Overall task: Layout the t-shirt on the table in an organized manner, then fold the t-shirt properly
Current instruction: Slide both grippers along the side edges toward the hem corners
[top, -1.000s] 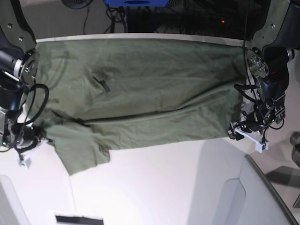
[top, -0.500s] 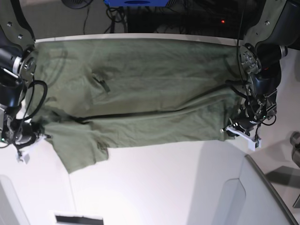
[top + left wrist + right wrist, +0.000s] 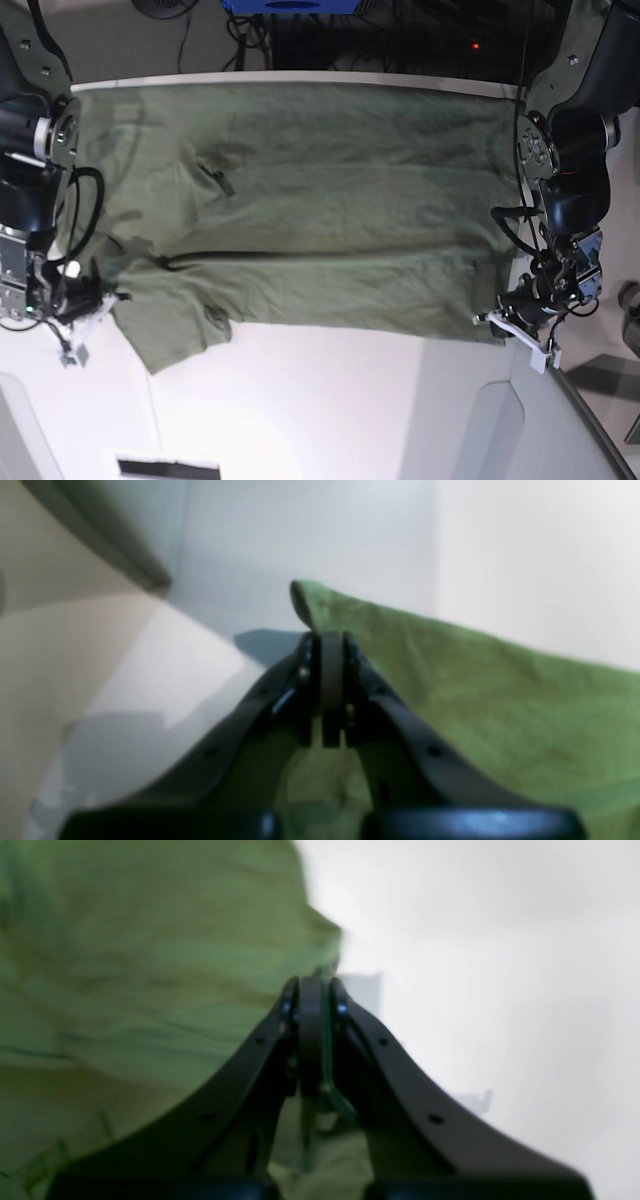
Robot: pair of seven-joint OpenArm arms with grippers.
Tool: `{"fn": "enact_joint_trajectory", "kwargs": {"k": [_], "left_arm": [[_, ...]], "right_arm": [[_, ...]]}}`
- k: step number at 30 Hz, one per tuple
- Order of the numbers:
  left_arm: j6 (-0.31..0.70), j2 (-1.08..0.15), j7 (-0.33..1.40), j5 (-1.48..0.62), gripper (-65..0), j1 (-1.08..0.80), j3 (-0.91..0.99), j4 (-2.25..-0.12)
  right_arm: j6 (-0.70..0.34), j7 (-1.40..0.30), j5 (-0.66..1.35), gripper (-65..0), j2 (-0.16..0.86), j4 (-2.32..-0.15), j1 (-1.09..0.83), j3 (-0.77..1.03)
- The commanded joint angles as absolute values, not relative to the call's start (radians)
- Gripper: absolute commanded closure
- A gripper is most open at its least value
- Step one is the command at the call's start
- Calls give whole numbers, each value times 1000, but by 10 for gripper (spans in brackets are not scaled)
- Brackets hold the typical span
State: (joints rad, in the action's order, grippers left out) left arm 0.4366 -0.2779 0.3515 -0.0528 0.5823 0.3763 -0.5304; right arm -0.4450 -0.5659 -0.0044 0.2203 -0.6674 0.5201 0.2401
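Both arms should pull apart evenly and low, keeping the t-shirt [image 3: 300, 210] taut and flat on the counter [image 3: 330, 400]. The left pincer [image 3: 330, 645] is pressed together, pinching a cloth corner; the right pincer [image 3: 312, 990] likewise pinches the opposite edge. The shirt lies spread between them.

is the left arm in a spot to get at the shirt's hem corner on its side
Likely yes: the left gripper is already shut on the t-shirt at that corner, with bare table around it and nothing in the way.
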Motion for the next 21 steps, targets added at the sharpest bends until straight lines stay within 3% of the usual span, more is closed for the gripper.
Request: {"fn": "enact_joint_trajectory", "kwargs": {"k": [1,21], "left_arm": [[440,-289,335,-65,0,610,378,-576],[441,-314,479,-248,0,476,375,-874]], "right_arm": [[-441,-536,2,0,237,-685,550,237],[-441,-214,2,0,260,-677,493,229]]}}
